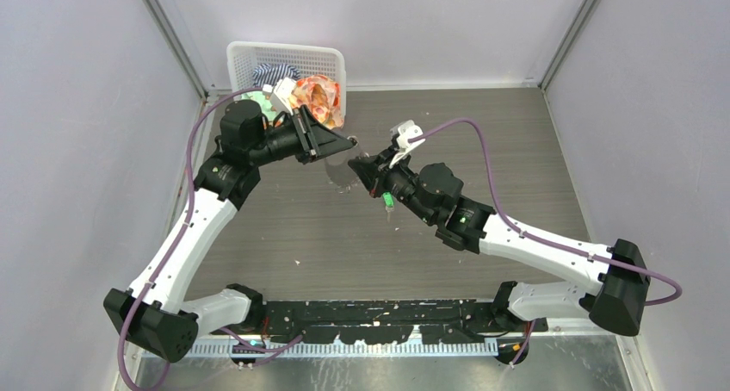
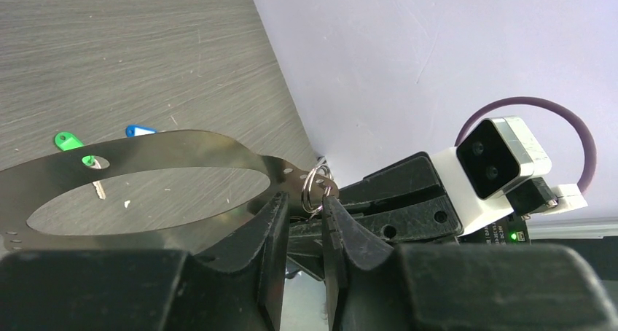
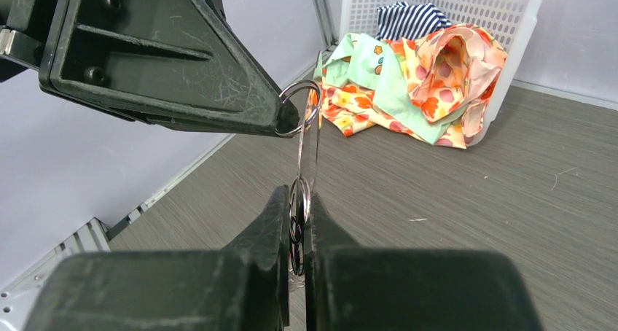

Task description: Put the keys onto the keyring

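My right gripper [image 3: 300, 200] is shut on the keyring [image 2: 218, 150], a flat silvery loop held in the air, seen edge-on [image 3: 306, 145] in the right wrist view. Small split rings [image 2: 318, 185] hang at its end. My left gripper [image 2: 306, 203] stands narrowly open around that small ring [image 3: 299, 106], which touches one fingertip [image 2: 331, 208]; a gap shows on the other side. From above, the left gripper [image 1: 351, 139] and the right gripper [image 1: 361, 165] meet over the table's middle. The green key [image 2: 67, 140] and the blue key [image 2: 138, 131] lie on the table; the green key [image 1: 389, 201] is beside the right arm.
A white basket [image 1: 250, 59] stands at the back left with crumpled clothes [image 1: 318, 98] spilling out of it, close behind the left arm. The basket [image 3: 510, 10] and clothes [image 3: 408, 76] also show beyond the right gripper. Walls close in the table's left, back and right sides.
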You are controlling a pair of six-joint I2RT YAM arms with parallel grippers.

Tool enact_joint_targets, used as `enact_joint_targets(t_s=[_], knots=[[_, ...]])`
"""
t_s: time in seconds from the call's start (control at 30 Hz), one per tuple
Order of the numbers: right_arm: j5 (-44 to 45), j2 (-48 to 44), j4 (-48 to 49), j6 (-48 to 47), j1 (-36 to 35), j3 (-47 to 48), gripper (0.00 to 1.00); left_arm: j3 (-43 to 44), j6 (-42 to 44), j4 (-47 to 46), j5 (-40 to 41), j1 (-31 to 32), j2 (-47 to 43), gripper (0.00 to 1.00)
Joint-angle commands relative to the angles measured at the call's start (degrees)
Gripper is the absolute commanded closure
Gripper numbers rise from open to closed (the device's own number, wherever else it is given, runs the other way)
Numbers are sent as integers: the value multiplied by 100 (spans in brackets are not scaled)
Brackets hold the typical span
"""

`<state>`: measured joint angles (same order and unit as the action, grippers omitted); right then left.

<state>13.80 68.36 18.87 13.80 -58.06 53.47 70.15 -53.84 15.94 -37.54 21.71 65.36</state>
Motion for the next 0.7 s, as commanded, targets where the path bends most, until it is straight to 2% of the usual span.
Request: enact_joint_targets(t_s=[0.0,0.4,0.67], knots=[[-42,24,477,95,-46,247,99,40,-78,-353,-60,-23,-130,76],[-18,15,494,131,-56,199,99,22,-30,-330,-84,-27,-164,83],[-31,-43,470,129,-72,147,99,74,321,221,479,-28,-71,99]])
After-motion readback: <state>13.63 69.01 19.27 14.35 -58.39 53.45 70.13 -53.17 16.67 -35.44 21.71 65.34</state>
